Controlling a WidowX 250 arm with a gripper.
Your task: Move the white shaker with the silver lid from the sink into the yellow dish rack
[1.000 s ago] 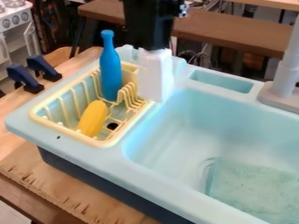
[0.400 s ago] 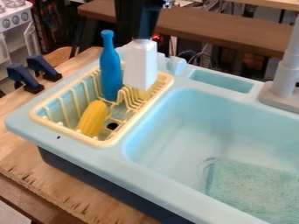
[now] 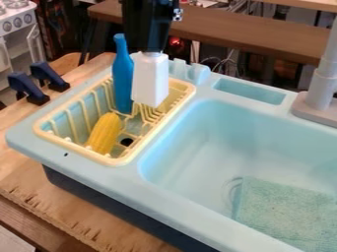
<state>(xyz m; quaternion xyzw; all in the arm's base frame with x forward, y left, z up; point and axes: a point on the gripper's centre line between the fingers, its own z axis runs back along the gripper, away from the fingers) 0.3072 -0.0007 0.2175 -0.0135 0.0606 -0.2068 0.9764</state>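
The black gripper [image 3: 150, 50] hangs down at the upper left, shut on the top of a white bottle [image 3: 150, 81]. The bottle is upright over the rear right part of the yellow dish rack [image 3: 71, 145], close beside a blue bottle [image 3: 123, 76]; whether its base touches the rack I cannot tell. The blue bottle leans slightly left in the rack. A yellow corn cob [image 3: 104, 133] leans at the rack's front left.
The light blue sink basin [image 3: 191, 147] lies to the right, with a greenish cloth [image 3: 283, 211] on its bottom. A grey faucet [image 3: 320, 93] rises at the right edge. Two dark blue clamps [image 3: 26, 87] sit at the left.
The gripper and white bottle have moved left over the rack, close to the blue bottle, and slightly lower since the middle frame. The blue bottle now leans slightly left; the corn cob has stayed put.
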